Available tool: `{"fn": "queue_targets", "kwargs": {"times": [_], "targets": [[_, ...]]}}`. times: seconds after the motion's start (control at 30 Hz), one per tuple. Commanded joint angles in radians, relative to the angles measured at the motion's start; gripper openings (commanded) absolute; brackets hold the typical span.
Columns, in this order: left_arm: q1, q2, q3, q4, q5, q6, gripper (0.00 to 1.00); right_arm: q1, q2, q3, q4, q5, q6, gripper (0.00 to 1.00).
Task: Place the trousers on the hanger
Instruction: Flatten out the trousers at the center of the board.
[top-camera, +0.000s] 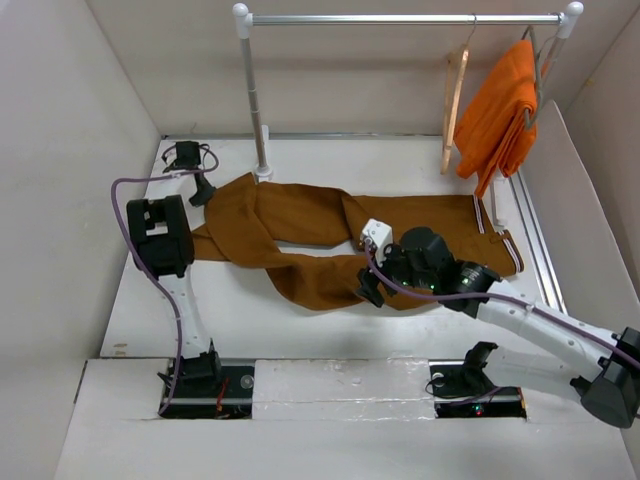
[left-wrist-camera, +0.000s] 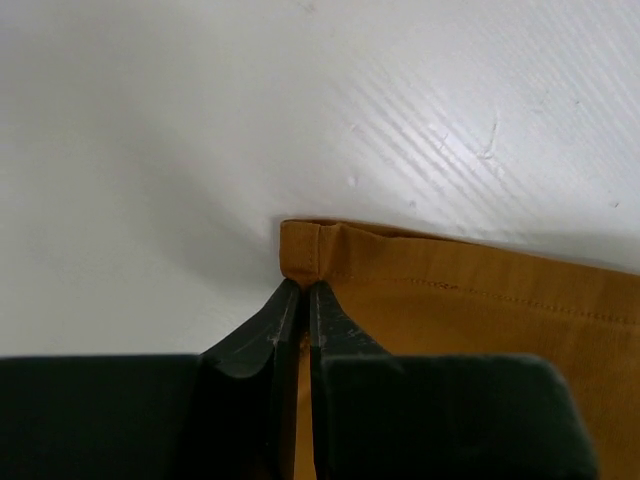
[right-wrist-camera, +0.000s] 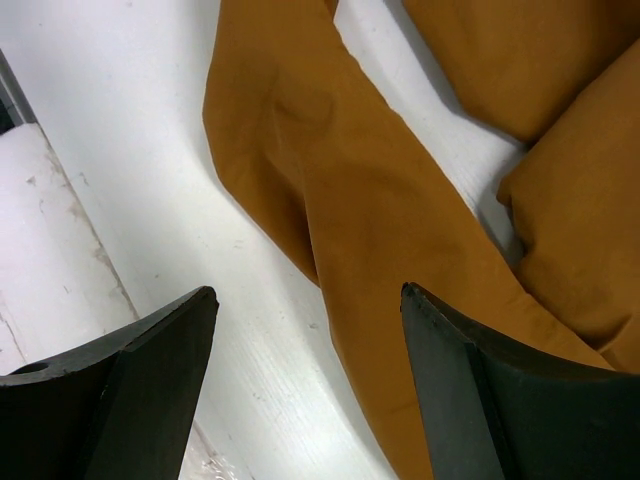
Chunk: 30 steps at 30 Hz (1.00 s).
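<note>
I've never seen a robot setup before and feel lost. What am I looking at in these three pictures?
Two robot arms are bolted to a white table. The wide picture looks down from above and behind them; the other two come from cameras on each wrist. Rust-brown trousers lie spread on the table. The left hand is pinched shut on a leg hem; the right hand hangs open over the cloth, holding nothing. At the back, a wooden hanger and an orange garment hang on a rail.
</note>
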Motion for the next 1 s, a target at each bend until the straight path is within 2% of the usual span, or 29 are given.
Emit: {"fn": "queue_targets", "kwargs": {"times": [0.0, 0.23, 0.33, 0.37, 0.43, 0.47, 0.5, 0.6, 0.67, 0.7, 0.77, 0.8, 0.83, 0.9, 0.97], "targets": [[0.007, -0.135, 0.011, -0.095, -0.035, -0.005, 0.00, 0.007, -0.056, 0.026, 0.024, 0.013, -0.005, 0.80], [0.049, -0.543, -0.067, -0.223, -0.070, -0.087, 0.00, 0.007, -0.153, 0.006, -0.036, -0.025, -0.045, 0.79], [0.049, -0.736, -0.154, -0.344, -0.177, -0.154, 0.00, 0.007, -0.197, -0.011, -0.066, -0.053, -0.059, 0.80], [0.049, -0.841, -0.214, -0.384, -0.193, -0.186, 0.00, 0.007, -0.217, -0.012, -0.082, -0.070, -0.070, 0.80], [0.049, -0.946, -0.287, -0.488, -0.214, -0.289, 0.00, 0.007, -0.239, -0.017, -0.099, -0.085, -0.076, 0.80], [0.049, -1.107, -0.409, -0.552, -0.225, -0.377, 0.00, 0.007, -0.254, -0.019, -0.111, -0.119, -0.094, 0.80], [0.049, -1.109, -0.411, -0.574, -0.225, -0.378, 0.00, 0.007, -0.260, -0.019, -0.111, -0.119, -0.094, 0.80], [0.049, -1.310, -0.559, -0.651, -0.201, -0.542, 0.00, -0.002, -0.273, -0.016, -0.132, -0.150, -0.117, 0.80], [0.049, -1.441, -0.636, -0.687, -0.170, -0.634, 0.07, -0.002, -0.273, -0.009, -0.158, -0.160, -0.140, 0.80], [0.049, -1.481, -0.653, -0.712, -0.168, -0.654, 0.18, -0.002, -0.273, -0.006, -0.172, -0.157, -0.148, 0.80], [0.049, -1.579, -0.644, -0.758, -0.203, -0.706, 0.27, -0.002, -0.267, -0.002, -0.201, -0.148, -0.171, 0.81], [0.049, -1.603, -0.627, -0.780, -0.222, -0.703, 0.40, -0.002, -0.265, 0.001, -0.212, -0.142, -0.179, 0.81], [0.049, -1.620, -0.612, -0.783, -0.257, -0.691, 0.46, -0.002, -0.264, 0.004, -0.220, -0.136, -0.183, 0.80], [0.049, -1.615, -0.569, -0.766, -0.286, -0.610, 0.53, -0.002, -0.253, 0.007, -0.231, -0.128, -0.191, 0.81], [0.049, -1.525, -0.562, -0.745, -0.297, -0.540, 0.51, -0.002, -0.242, 0.006, -0.217, -0.136, -0.189, 0.79]]}}
